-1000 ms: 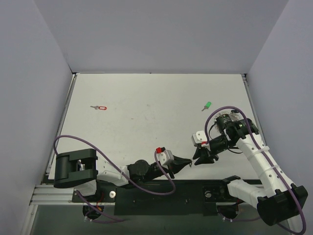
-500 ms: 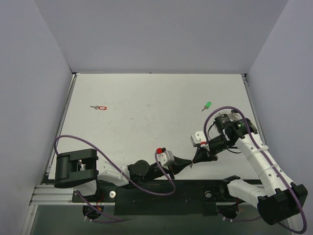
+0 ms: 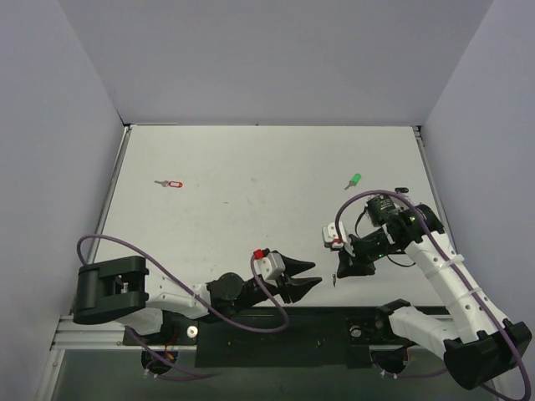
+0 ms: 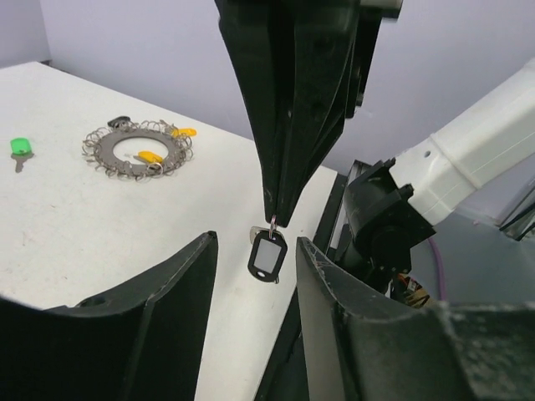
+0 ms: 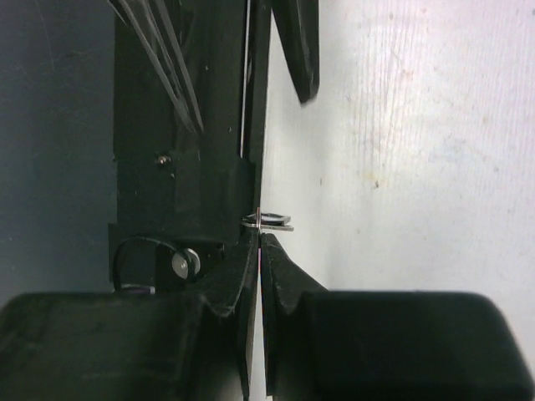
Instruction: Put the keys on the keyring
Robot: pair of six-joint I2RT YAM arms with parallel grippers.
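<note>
My right gripper is shut on the small wire loop of a key with a dark plastic head, which dangles below its fingertips just above the table's near edge. My left gripper stands open right beside it; in the left wrist view its fingers flank the hanging key without touching. In the right wrist view the key shows edge-on at the shut tips. The keyring, a spiky silver circle with yellow-headed keys, lies flat further back. A green-headed key and a red-headed key lie loose.
The table's near edge and the black base rail run just under both grippers. Purple cables loop around each arm. Grey walls close in the white table on three sides.
My left gripper has opened, let go of the dark key and drawn back to the left. The right gripper has shut and keeps the key, shifted slightly left.
</note>
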